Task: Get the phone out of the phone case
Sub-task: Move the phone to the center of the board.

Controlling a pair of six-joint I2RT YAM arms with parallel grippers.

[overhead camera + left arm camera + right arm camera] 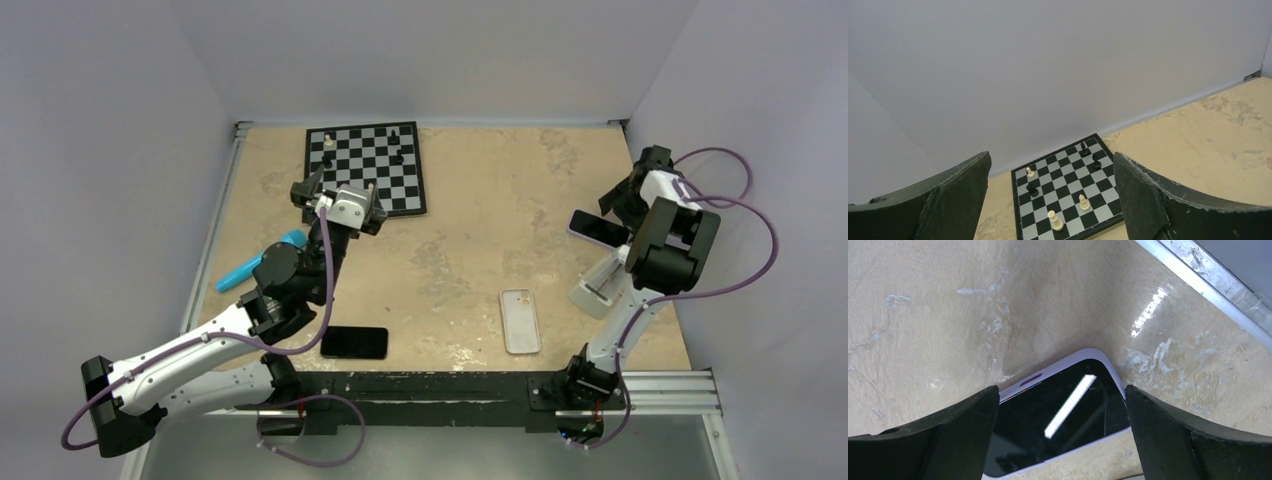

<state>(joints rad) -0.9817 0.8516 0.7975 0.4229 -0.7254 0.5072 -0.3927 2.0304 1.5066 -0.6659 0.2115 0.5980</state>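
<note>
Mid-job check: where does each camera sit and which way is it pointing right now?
Top external: above and behind the bases, looking down over the table; both arms show, with left gripper and right gripper.
Left wrist: raised, facing the far wall across the chessboard; its two open fingers show.
Right wrist: low, aimed down at the cased phone by the edge rail; its open fingers show.
Shared: top and left wrist see the chessboard; top and right wrist see the cased phone.

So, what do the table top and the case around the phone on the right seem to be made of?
Table top: likely laminate or sealed stone-look board, beige, mottled, glossy; it mirrors a light streak. Phone case: probably soft plastic or silicone, pale lilac, matte, with a rounded rim; the look leaves it open.
</note>
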